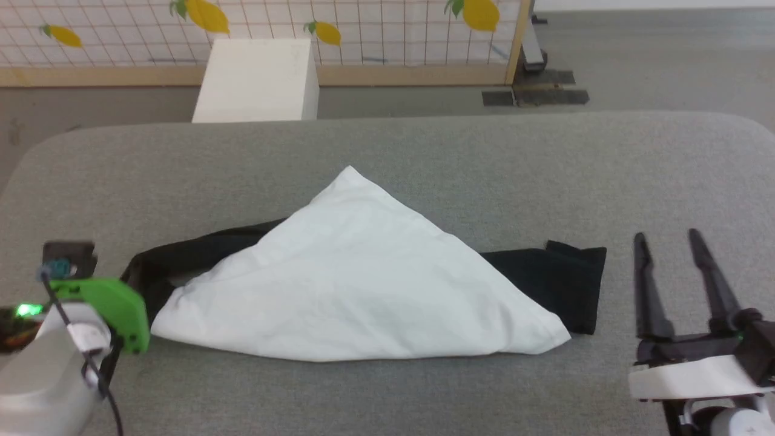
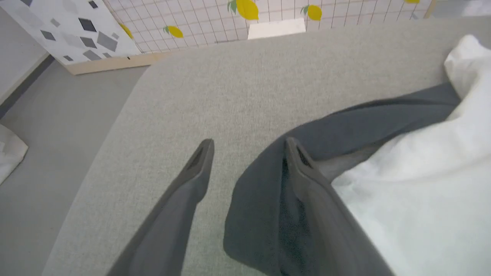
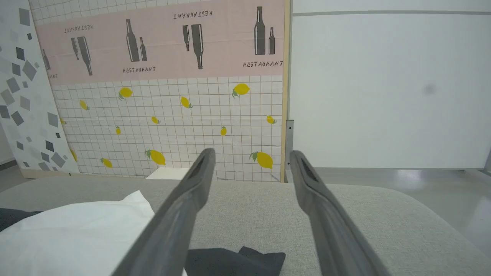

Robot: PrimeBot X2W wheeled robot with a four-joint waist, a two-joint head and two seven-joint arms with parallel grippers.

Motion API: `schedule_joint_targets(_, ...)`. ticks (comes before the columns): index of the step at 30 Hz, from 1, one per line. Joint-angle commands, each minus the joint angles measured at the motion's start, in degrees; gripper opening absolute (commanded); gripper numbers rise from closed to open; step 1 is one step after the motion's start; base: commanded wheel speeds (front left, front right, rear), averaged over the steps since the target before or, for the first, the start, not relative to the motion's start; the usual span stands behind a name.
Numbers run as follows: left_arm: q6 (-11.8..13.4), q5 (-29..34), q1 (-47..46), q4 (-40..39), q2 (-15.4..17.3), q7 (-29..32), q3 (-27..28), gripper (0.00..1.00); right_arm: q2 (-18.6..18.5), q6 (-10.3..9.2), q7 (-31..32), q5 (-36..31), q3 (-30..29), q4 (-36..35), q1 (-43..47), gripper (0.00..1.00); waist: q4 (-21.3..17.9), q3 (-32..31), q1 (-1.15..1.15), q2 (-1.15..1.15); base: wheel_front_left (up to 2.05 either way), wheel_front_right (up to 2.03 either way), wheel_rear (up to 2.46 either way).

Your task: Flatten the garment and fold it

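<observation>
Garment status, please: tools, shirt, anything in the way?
Left tool open over a black sleeve. Right tool open, off the cloth. White cotton T-shirt with black sleeves bunched triangular, not flat. White box beyond grey table, not obstructing.

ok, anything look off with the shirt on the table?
Yes. The garment lies as a lopsided white triangle, peak toward the far side, neither flat nor squarely folded. The black left sleeve is bunched and curled beside the open left pincer; the right sleeve sticks out at the other end. No damage visible.
</observation>
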Motion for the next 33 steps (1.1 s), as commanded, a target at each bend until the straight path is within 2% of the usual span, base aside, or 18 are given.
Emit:
schedule_joint_targets(1,0.72,1.01,-1.37,-1.95,-0.53,-0.83,1.05,1.00,-0.03,-0.10,-0.34,-0.67,-0.91,-0.67,0.76,1.00,1.75,-2.18,0.00,0.00,0.00,0.00,0.00)
schedule_joint_targets(3,1.81,1.86,-1.63,-6.59,-0.29,-1.20,4.12,1.00,-0.03,-0.10,-0.34,-1.50,-1.80,-1.51,0.64,1.00,2.52,-3.00,0.00,0.00,0.00,0.00,0.00)
schedule_joint_targets(9,10.81,11.12,5.23,-26.62,1.42,-1.27,17.27,1.00,-0.31,-0.10,-0.34,-4.53,-2.84,-3.07,-3.55,1.00,3.73,-3.54,0.00,0.00,0.00,0.00,0.00)
schedule_joint_targets(13,17.40,19.75,14.18,-39.04,-0.55,-1.28,26.65,1.00,-4.34,-0.10,-0.34,-4.11,-1.60,-1.22,-9.63,1.00,4.05,-2.75,0.00,0.00,0.00,0.00,0.00)
schedule_joint_targets(17,20.50,27.76,21.86,-46.87,-5.14,-1.28,33.21,1.00,-10.82,-0.10,-0.34,-1.89,3.10,3.97,-15.75,1.00,4.36,-1.73,0.00,0.00,0.00,0.00,0.00)
schedule_joint_targets(20,20.32,32.32,25.71,-49.13,-8.59,-1.28,36.23,1.00,-17.22,-0.10,-0.03,1.49,10.51,11.37,-19.22,1.00,4.78,-1.08,0.00,0.00,0.00,0.00,0.00)
schedule_joint_targets(22,19.42,34.50,27.45,-49.44,-10.88,-1.29,37.92,1.00,-22.19,-0.10,3.81,5.28,17.10,16.23,-22.28,1.00,5.10,-0.57,0.00,0.00,0.00,0.00,0.00)
schedule_joint_targets(25,17.58,37.29,28.79,-49.05,-13.64,-1.29,40.18,1.00,-29.41,-0.10,14.65,14.28,29.01,20.33,-27.02,1.00,5.56,0.51,0.00,0.00,0.00,0.00,0.00)
schedule_joint_targets(29,14.99,40.61,28.79,-47.61,-16.51,-1.29,42.22,1.00,-36.85,-0.10,29.79,26.03,43.43,20.89,-32.46,1.00,6.28,2.44,0.00,0.00,0.00,0.00,0.00)
schedule_joint_targets(31,14.06,42.81,28.18,-46.71,-17.62,-1.29,42.66,1.00,-39.71,-0.10,35.14,29.22,49.51,20.53,-35.43,1.00,6.78,3.70,0.00,0.00,0.00,0.00,0.00)
schedule_joint_targets(33,13.21,44.21,27.46,-46.44,-19.10,-1.29,43.26,1.00,-40.77,-0.10,37.88,32.04,53.47,21.05,-38.41,1.00,7.17,5.22,0.00,0.00,0.00,0.00,0.00)
